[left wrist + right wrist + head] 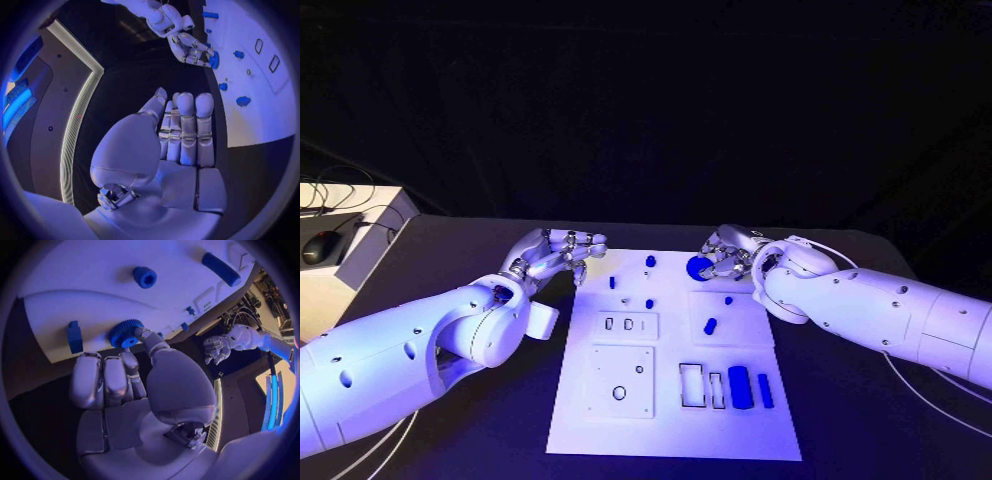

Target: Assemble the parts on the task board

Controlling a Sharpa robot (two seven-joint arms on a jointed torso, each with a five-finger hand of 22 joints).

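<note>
Right now the right robot hand (727, 256) pinches a ridged blue gear (700, 266) at the white task board (675, 420) far edge; left robot hand (564, 253) loose, holding nothing, beside the board on the table (473, 420).

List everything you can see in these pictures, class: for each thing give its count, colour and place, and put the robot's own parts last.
Task board: one, white, middle of the table.
Round toothed part: one, blue, at the board's far edge, held by the right hand.
Other small parts: several, blue, spread over the board; exact count unclear.
Table: one, black, under the board.
Box: one, pale, at the table's far left, with a dark round object on it.
Left hand: one, silver, beside the board's far left corner, holding nothing.
Right hand: one, silver, pinching the toothed part.
</note>
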